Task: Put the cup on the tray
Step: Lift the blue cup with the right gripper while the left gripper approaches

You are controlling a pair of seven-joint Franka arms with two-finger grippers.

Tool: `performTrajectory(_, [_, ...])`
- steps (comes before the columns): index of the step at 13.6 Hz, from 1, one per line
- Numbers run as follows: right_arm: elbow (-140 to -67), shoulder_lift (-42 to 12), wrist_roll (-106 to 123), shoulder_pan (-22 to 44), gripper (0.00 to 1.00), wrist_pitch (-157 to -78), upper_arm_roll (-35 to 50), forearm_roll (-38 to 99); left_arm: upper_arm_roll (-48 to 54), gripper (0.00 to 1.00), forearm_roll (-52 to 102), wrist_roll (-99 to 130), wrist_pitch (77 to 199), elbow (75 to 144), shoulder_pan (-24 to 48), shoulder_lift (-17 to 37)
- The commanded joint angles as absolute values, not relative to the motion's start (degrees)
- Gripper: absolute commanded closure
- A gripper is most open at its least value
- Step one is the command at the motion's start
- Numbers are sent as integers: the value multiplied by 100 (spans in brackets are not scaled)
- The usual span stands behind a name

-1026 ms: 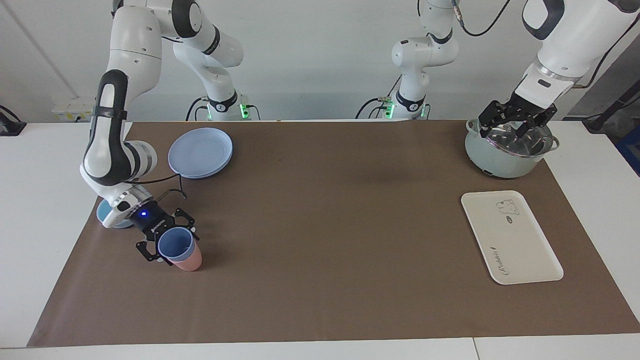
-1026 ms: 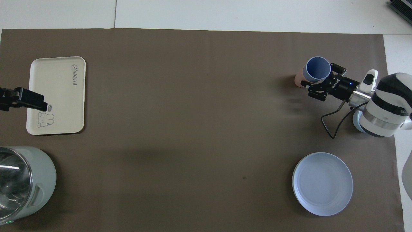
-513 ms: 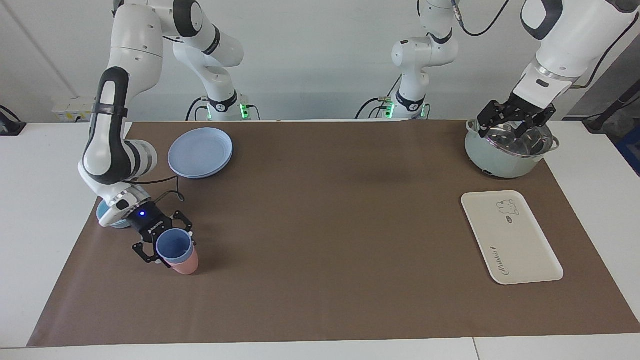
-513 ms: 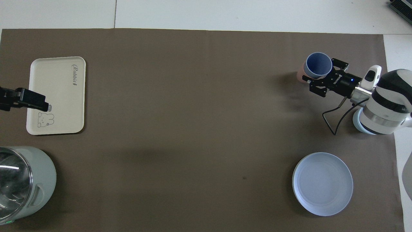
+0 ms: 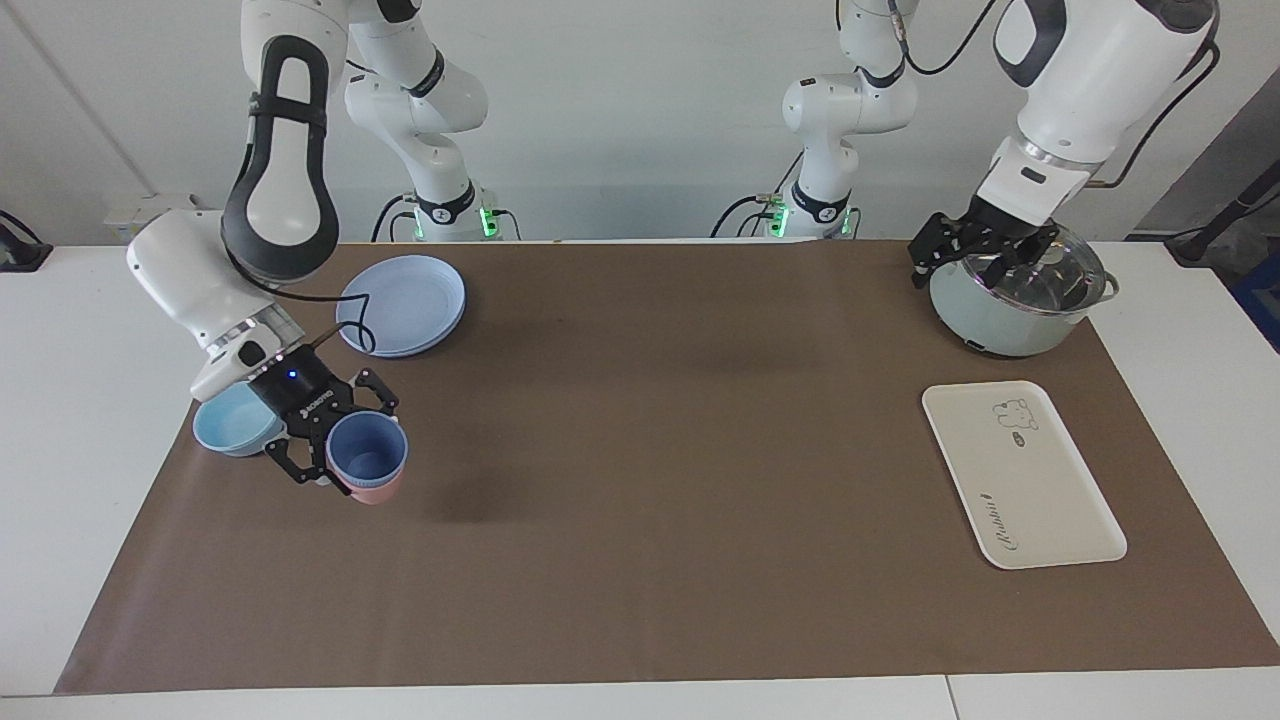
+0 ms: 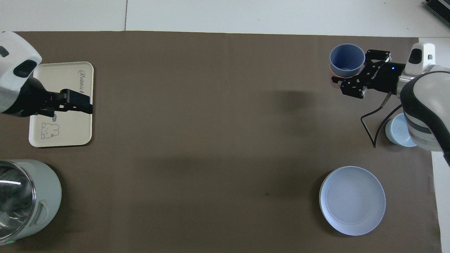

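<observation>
The periwinkle cup [image 5: 366, 450] sits nested inside a pink cup [image 5: 376, 491], and both hang clear of the brown mat at the right arm's end of the table. My right gripper [image 5: 332, 443] is shut on the cup's rim [image 6: 346, 59]; in the overhead view the right gripper [image 6: 362, 69] sits beside it. The cream tray [image 5: 1020, 470] with its bear drawing lies flat at the left arm's end. My left gripper [image 5: 975, 258] hangs open and holds nothing. From above, the left gripper [image 6: 82, 104] covers part of the tray [image 6: 56, 77].
A light-blue bowl [image 5: 230, 425] rests on the mat under the right arm. A round blue plate [image 5: 400, 303] lies nearer to the robots than the bowl. A pale green pot [image 5: 1020, 305] with a glass lid stands nearer to the robots than the tray.
The right gripper closed on the cup and lifted it, with the pink cup still nested under it, off the mat. The left arm moved further across the tray toward the middle of the table.
</observation>
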State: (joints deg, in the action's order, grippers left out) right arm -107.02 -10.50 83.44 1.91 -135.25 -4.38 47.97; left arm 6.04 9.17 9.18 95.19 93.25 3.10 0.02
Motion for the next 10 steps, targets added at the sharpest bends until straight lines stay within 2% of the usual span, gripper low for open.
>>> performTrajectory(1, [-10811,-546,6809,499,100,-13185,-422,3241,536,0,1894,1562,10394,10018,719,-325])
performTrajectory(4, [-10653,-422,5628,1009,100,-12816,-422,2033,536,0,3116,1914,11667,10493,1517,-325])
performTrajectory(6, [-10469,-422,5074,1317,100,-12561,-413,1331,536,0,3890,2188,12835,10617,2097,-142])
performTrajectory(10, [-10222,-431,4045,2020,100,-11998,-413,91,545,2,4683,2259,15270,10486,3214,858])
